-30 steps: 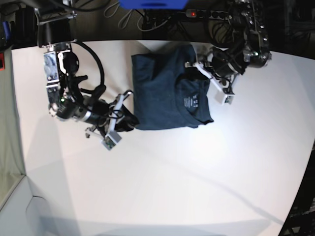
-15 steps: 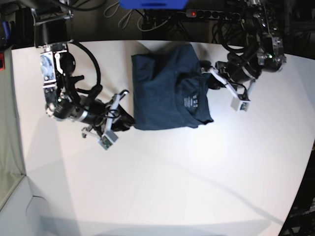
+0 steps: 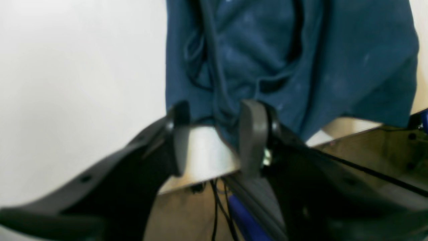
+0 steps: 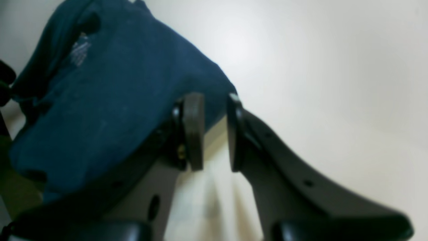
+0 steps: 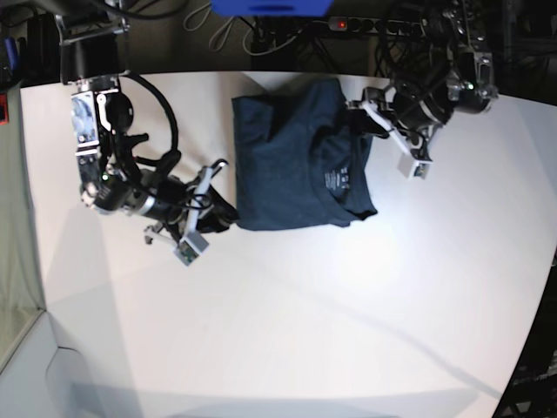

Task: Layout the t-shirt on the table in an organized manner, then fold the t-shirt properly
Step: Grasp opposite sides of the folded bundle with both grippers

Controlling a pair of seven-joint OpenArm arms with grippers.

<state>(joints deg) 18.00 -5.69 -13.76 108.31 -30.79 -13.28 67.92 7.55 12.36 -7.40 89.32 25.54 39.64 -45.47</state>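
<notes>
The navy t-shirt (image 5: 296, 157) lies folded in a rough rectangle near the far edge of the white table (image 5: 305, 305), collar label (image 5: 338, 178) facing up. My left gripper (image 5: 359, 116) is open at the shirt's far right edge; in the left wrist view (image 3: 214, 140) a hanging fold of the shirt (image 3: 284, 60) reaches down between the fingers. My right gripper (image 5: 223, 209) sits at the shirt's near left corner. In the right wrist view (image 4: 214, 130) its jaws stand a narrow gap apart with the shirt's edge and table showing between them, and the rest of the shirt (image 4: 110, 100) lies just beyond.
The table's far edge (image 3: 200, 174) runs just behind the shirt. Beyond it are cables, a power strip (image 5: 357, 24) with a red light and a blue object (image 5: 270, 7). Bare white tabletop (image 4: 334, 67) stretches toward the near side.
My left gripper swung out to the right, away from the shirt, then came back to its far right edge. The right gripper stayed almost still at the near left corner.
</notes>
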